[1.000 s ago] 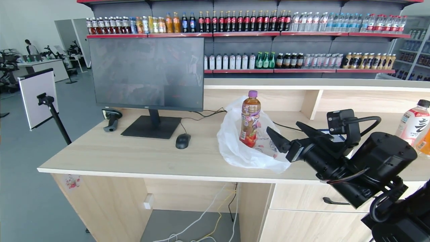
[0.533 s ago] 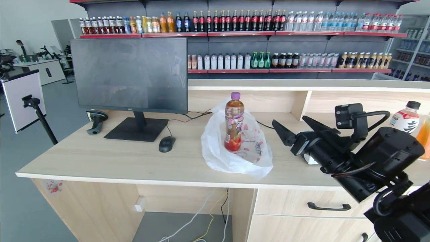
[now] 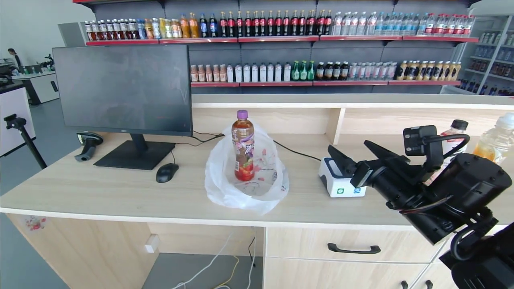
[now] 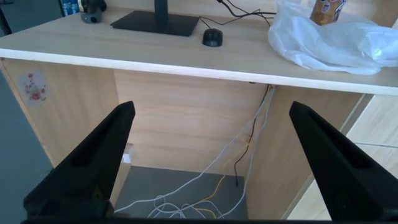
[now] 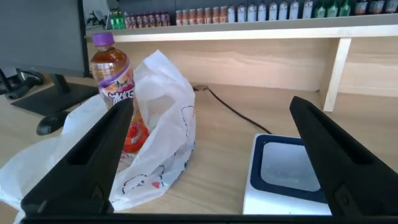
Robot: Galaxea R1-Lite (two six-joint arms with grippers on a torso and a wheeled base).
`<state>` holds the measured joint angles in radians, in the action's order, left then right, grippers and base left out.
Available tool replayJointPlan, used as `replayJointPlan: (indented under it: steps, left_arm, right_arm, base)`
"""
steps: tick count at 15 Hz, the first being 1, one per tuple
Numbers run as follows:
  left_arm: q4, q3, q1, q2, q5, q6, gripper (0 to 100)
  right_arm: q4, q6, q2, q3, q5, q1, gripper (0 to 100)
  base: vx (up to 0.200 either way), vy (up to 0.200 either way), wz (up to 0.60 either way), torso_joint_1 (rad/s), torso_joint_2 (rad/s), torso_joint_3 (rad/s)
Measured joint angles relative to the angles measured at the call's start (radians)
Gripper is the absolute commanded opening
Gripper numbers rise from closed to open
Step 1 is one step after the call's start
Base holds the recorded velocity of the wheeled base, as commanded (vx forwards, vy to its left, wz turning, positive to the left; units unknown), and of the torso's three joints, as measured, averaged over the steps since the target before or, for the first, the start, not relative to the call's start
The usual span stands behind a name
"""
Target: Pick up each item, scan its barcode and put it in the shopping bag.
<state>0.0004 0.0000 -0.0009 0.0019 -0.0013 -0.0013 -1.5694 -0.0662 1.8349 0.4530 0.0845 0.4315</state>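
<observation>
Tool [image 4: 211, 109] spread — bag [image 4: 333, 41] on counter [image 4: 124, 47].

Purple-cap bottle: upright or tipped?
Upright: the bottle stands cap up, its base down inside the open shopping bag on the counter.

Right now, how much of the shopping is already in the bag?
One item looks done: the purple-capped bottle stands inside the white shopping bag. Nothing is in hand: the right gripper hangs open and empty near the white scanner, and the left gripper is open, low in front of the counter. Left to do: the black-capped bottle and the orange drink bottle at the counter's right end, not yet bagged.
</observation>
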Motion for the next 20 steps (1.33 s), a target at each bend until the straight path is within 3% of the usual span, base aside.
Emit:
replayJointPlan:
  steps: [18,20]
  left_arm:
    - [0.000,0.000,0.001,0.000,0.001,-0.003,100]
    - [0.000,0.000,0.000,0.000,0.001,-0.003,100]
  right_arm:
    - [0.000,0.002,-0.039,-0.136,0.001,-0.007,100]
    - [0.000,0.002,-0.040,-0.150,0.001,-0.006,100]
  base:
    - [0.000,-0.200,0.00,0.002,0.00,0.003]
    - [0.000,0.000,0.00,0.000,0.00,0.000]
